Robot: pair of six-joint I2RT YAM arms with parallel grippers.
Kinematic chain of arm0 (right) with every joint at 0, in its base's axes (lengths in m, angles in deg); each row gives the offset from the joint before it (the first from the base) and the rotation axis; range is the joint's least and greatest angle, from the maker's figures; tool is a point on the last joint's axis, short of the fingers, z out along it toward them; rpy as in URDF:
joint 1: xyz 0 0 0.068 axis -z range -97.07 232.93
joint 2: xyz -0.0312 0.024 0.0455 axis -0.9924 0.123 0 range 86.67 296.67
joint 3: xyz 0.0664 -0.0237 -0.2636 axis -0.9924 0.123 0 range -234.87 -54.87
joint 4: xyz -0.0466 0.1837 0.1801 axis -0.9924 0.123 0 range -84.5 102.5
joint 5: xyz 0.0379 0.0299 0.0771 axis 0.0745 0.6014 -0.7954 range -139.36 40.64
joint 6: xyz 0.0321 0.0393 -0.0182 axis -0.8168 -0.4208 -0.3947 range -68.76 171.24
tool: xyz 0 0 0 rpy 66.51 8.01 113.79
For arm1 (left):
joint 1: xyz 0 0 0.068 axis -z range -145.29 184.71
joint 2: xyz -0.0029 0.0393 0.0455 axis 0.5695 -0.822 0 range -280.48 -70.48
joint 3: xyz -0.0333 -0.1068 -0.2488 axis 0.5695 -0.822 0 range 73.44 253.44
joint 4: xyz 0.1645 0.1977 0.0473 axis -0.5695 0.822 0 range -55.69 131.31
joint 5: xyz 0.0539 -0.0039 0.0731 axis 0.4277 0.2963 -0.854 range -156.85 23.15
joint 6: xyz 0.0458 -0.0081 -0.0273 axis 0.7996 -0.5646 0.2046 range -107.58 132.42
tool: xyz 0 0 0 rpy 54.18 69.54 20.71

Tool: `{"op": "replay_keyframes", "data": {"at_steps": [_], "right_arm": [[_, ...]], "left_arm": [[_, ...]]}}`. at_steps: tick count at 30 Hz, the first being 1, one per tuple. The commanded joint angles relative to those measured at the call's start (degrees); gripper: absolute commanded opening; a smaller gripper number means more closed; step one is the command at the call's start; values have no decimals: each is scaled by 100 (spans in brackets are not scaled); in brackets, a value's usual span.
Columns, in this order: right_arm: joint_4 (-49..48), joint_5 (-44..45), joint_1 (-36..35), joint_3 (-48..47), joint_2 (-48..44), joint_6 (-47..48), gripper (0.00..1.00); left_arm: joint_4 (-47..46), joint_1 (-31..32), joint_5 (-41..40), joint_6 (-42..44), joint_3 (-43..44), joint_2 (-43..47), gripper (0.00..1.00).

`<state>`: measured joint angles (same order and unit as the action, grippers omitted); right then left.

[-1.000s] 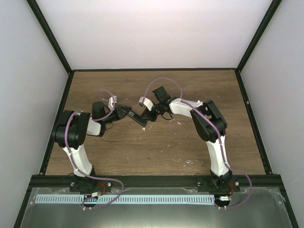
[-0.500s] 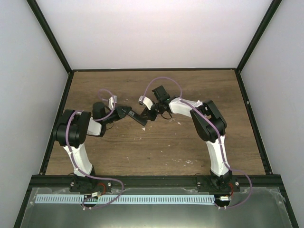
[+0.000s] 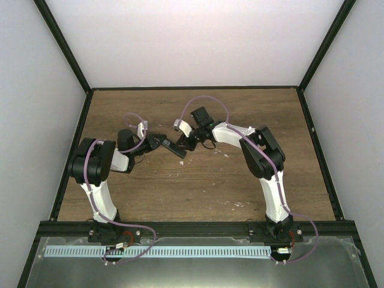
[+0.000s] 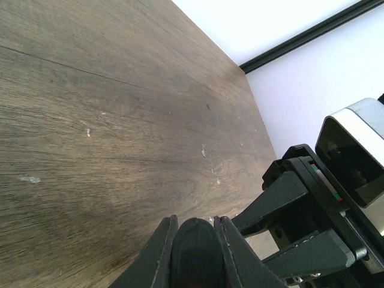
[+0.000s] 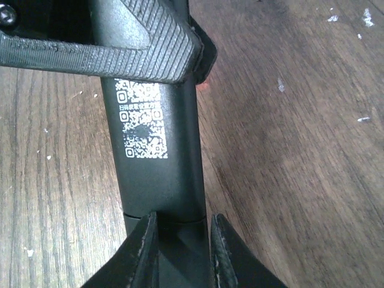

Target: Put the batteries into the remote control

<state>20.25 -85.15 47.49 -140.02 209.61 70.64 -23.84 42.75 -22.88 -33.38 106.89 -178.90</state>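
Observation:
The remote control (image 3: 176,148), a slim black bar, is held above the table in my left gripper. My left gripper (image 3: 164,143) is shut on its left end; in the left wrist view the rounded end (image 4: 195,255) sits between the fingers (image 4: 157,255). My right gripper (image 3: 187,143) is opening around the other end. In the right wrist view the remote's back (image 5: 157,171) shows a white QR code label and a seam just ahead of my right gripper (image 5: 180,231). The left gripper's ribbed finger (image 5: 114,51) crosses its far end. The blue batteries are out of view.
The wooden table (image 3: 198,180) carries small white flecks (image 3: 231,203) near the front right. Black frame rails (image 3: 192,89) and white walls close it in. The right gripper's body (image 4: 312,222) fills the lower right of the left wrist view.
The right wrist has shifted slightly left and toward the back. The remote stays held by my left gripper as the right one lets go.

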Motion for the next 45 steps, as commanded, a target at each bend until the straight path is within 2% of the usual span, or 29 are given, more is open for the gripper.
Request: {"op": "replay_keyframes", "data": {"at_steps": [1,6,9,13,19,22,29,37,45], "right_arm": [[-473,362,-179,-9,-254,28,18],[-794,209,27,581,-1191,-170,21],[-965,173,221,956,-1836,-280,26],[-268,84,436,975,-2291,-150,32],[536,-429,817,1217,-2917,-214,42],[1104,-746,863,1102,-2939,-274,47],[1888,-1589,863,1026,-3037,-259,51],[2439,-1880,834,957,-2928,-300,53],[2749,-2041,477,741,-2594,-211,52]], "left_arm": [[-117,378,665,44,-4,-42,0],[-231,284,634,-33,-29,-23,0],[-227,273,668,-43,6,6,0],[-188,286,864,-154,162,209,0],[-29,430,1771,-404,593,560,0],[105,524,2226,-475,787,728,0],[695,673,2865,-286,1088,1072,0],[874,751,2974,-176,1102,1375,0],[1029,831,3024,-46,1180,1477,0]]}}
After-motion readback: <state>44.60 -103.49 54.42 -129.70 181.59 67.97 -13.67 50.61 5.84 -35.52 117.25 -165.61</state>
